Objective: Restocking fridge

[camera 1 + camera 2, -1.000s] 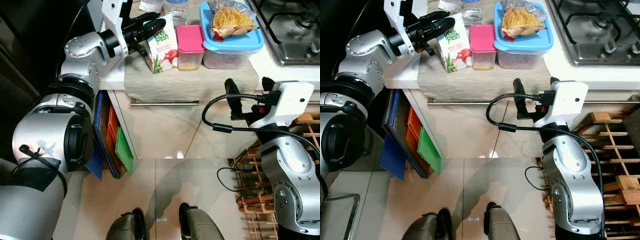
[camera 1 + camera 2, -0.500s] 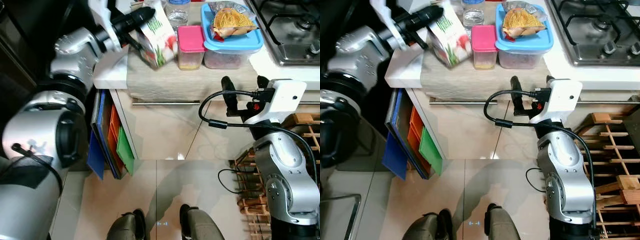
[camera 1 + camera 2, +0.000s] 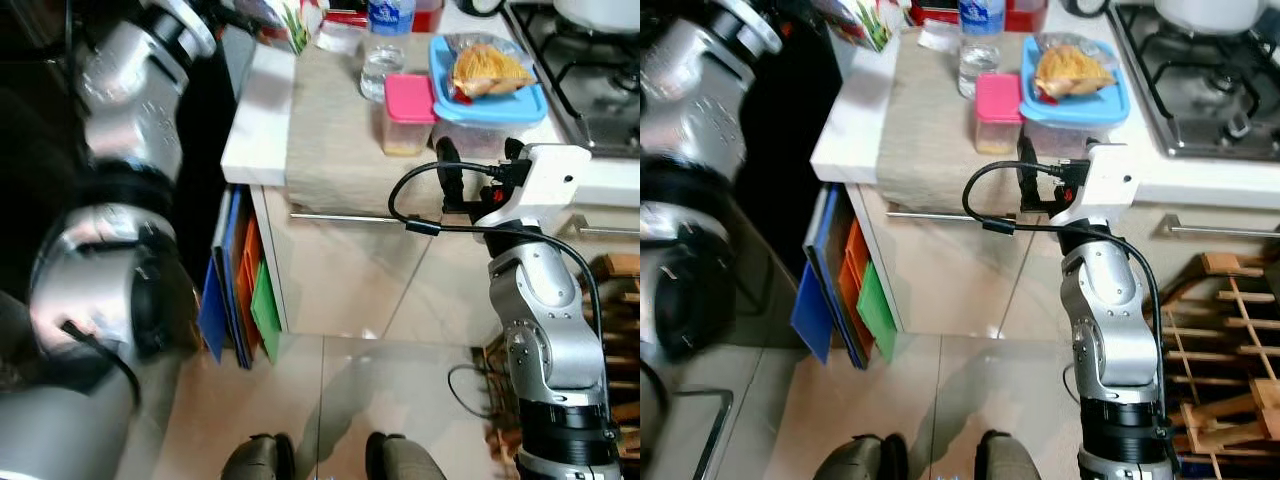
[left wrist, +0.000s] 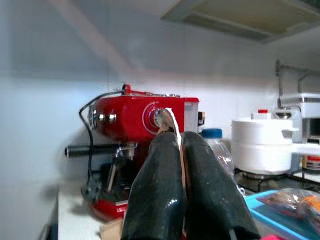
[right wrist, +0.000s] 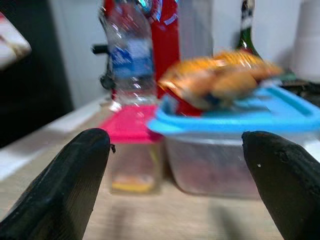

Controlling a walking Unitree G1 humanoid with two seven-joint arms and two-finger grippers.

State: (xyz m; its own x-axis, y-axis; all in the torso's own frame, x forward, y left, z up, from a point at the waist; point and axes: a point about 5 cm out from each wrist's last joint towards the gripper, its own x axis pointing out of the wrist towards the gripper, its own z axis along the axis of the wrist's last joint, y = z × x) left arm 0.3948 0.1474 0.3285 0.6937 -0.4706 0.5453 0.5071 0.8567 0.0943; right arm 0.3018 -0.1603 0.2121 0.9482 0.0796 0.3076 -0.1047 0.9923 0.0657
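**Beige runner on white counter: carton lifted, right gripper waiting**

Beige cloth runner [image 3: 930, 120] covers the counter [image 3: 845, 125] from its front edge back toward the red coffee machine [image 4: 142, 130] at the rear. Hob [image 3: 1200, 90] occupies the counter's right end.

Blue-lidded container [image 3: 1075, 85], snack bag on top, sits at the runner's right edge; pink-lidded tub [image 3: 997, 110] touches its left side. Water bottle [image 3: 980, 45] stands just behind the tub.

Left gripper [image 4: 181, 190]: fingers pinched together on a thin white edge, judged the top flap of the juice carton [image 3: 862, 20], held above the counter's rear left corner.

Right gripper [image 5: 177, 185]: fingers spread wide, empty, at the front edge facing the two containers.

Risk: the pinch holds only a flap, so a swinging carton could slip or tear free during the turn toward the fridge.
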